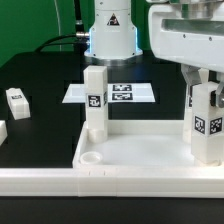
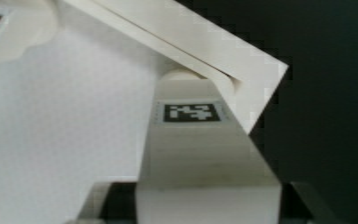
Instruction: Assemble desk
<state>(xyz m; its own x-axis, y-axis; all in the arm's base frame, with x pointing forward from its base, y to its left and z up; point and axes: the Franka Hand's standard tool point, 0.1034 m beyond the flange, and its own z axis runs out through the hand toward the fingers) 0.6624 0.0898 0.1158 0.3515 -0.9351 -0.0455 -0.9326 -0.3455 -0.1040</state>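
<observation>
two legs [image 1: 95,100] upright in tabletop [image 1: 140,152] corners, fingers [image 2: 119,205] holding a third leg [image 1: 206,122] upright

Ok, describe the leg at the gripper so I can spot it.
Find the big white tabletop in front. At its corner on the exterior view's right stands a tagged white leg. Unlike the other legs, the gripper clasps it.

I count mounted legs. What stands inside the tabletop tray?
Two free legs and a held leg in the claw stand upright. Sockets under them are covered; one near socket shows empty.
</observation>
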